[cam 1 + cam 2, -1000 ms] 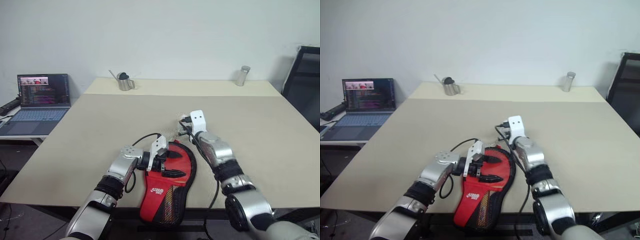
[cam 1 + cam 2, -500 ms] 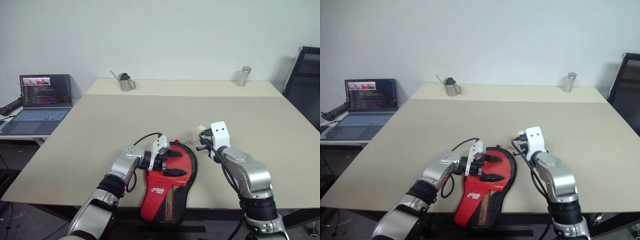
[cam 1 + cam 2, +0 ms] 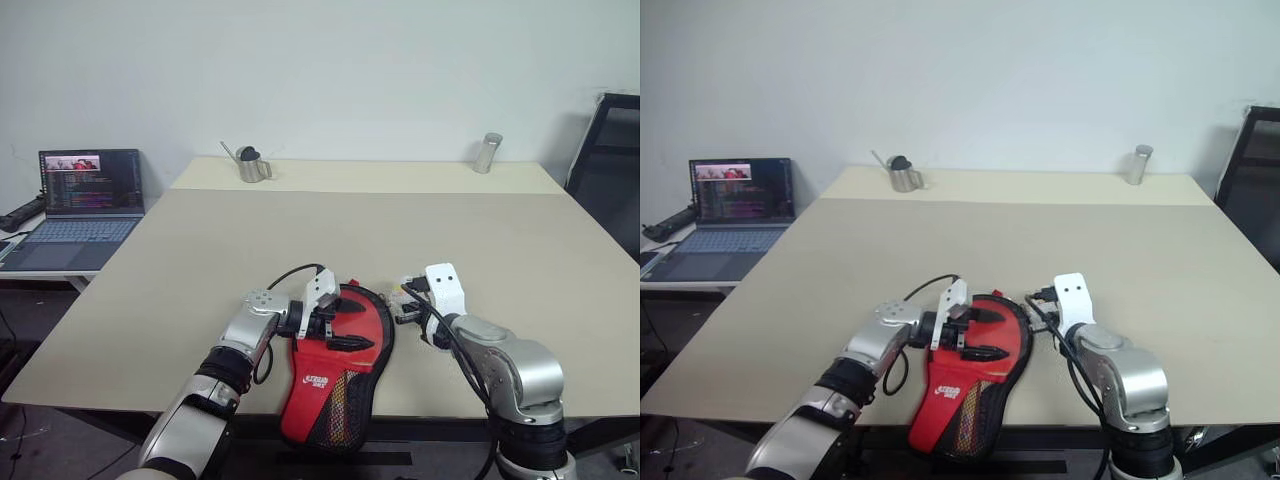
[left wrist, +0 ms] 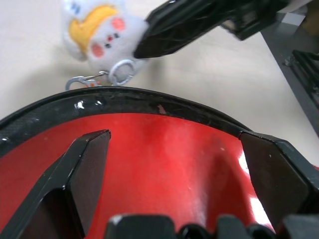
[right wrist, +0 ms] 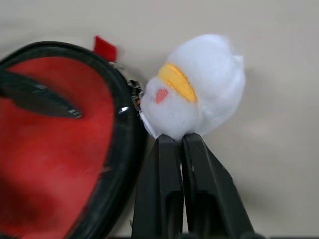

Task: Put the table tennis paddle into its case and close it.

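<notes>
Left end effector (image 3: 345, 325) sits low and just left of centre in the head view, its two black fingers (image 4: 84, 164) spread wide over the red face of the table tennis paddle (image 3: 350, 325), gripping nothing; the paddle lies inside the open case (image 3: 330, 395), whose black rim (image 4: 149, 102) curves around the red round part, and whose narrow end with the mesh pocket and white logo reaches over the near edge of the surface (image 3: 300, 240) at the bottom of the frame; right end effector (image 5: 178, 142), just right of the case, has its fingers nearly together, their tips pinching the base of a small white plush charm (image 5: 197, 89) with a yellow patch, which hangs by a metal ring and clip (image 4: 99, 78) beside the case rim; a metal cup (image 3: 250, 165) and a metal can (image 3: 487, 152) stand at the far edge, upper part of the frame; a laptop (image 3: 75, 205) is open at the left edge.
</notes>
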Robot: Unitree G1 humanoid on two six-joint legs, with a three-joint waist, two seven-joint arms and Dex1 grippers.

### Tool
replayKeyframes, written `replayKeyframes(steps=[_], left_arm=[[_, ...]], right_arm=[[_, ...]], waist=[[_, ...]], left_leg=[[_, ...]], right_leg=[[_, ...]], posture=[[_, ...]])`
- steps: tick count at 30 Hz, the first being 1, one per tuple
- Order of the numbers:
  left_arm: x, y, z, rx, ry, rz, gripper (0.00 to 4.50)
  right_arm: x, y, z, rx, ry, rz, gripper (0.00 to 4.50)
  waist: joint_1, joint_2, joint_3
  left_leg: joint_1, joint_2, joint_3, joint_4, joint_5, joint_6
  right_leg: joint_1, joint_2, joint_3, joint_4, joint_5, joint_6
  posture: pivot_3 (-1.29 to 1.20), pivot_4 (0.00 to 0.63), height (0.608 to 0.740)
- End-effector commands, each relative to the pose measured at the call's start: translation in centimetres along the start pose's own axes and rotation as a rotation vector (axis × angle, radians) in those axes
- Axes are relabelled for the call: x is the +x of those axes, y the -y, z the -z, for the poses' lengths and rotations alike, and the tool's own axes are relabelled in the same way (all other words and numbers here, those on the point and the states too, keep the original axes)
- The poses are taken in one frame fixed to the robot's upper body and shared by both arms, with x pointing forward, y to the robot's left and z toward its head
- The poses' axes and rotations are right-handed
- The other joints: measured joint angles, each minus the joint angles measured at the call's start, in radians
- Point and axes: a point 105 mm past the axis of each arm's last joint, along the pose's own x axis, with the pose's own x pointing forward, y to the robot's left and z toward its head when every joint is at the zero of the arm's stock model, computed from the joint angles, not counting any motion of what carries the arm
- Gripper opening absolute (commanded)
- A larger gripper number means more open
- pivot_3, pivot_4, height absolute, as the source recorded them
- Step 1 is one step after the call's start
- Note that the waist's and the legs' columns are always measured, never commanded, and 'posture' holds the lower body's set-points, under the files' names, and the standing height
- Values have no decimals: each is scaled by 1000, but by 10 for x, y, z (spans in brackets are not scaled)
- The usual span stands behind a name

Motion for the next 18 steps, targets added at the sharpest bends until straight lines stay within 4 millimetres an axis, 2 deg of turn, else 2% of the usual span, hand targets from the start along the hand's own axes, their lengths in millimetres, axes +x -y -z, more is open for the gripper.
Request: replayKeyframes(steps=[1,3,7,9,13,15,18], left_arm=[[1,-2,8,-22,-20,-22,4500],[2,-2,5,-15,-8,-27,4500],[1,-3,-11,9,44,-37,4500],[-1,-3,-18,17,67,-40,4500],[-20,2,-49,48,151,-54,4500],[-30,4,-57,38,170,-72,4500],[-59,1,-60,20,169,-143,4500]], right_arm=[[-14,-2,-6,-3,38,-30,1301],[-20,-7,-4,-11,26,-76,2021],[-39,-35,-14,-78,40,-343,3368],[-47,-40,-22,-110,57,-423,3368],[-55,-31,-58,-187,185,-475,3368],[-54,-27,-66,-202,209,-484,3368],[-46,-25,-82,-224,264,-512,3368]], waist=[[0,0,0],[-1,0,0],[-2,0,0],[-3,0,1],[-6,0,2],[-7,-1,2],[-10,0,2]], left_leg=[[0,0,0,0,0,0],[0,0,0,0,0,0],[0,0,0,0,0,0],[-1,0,-1,0,0,0],[-2,0,-2,0,0,0],[-3,0,-2,-1,0,0],[-3,1,-2,-2,0,0]], right_leg=[[0,0,0,0,0,0],[0,0,0,0,0,0],[0,0,0,0,0,0],[0,0,-1,-1,0,0],[-1,0,-2,-3,0,0],[-1,0,-2,-4,0,0],[-1,1,-2,-5,0,0]], posture=[[0,150,740],[0,150,740],[0,150,740],[0,150,740],[0,150,740],[0,150,740],[0,150,740]])
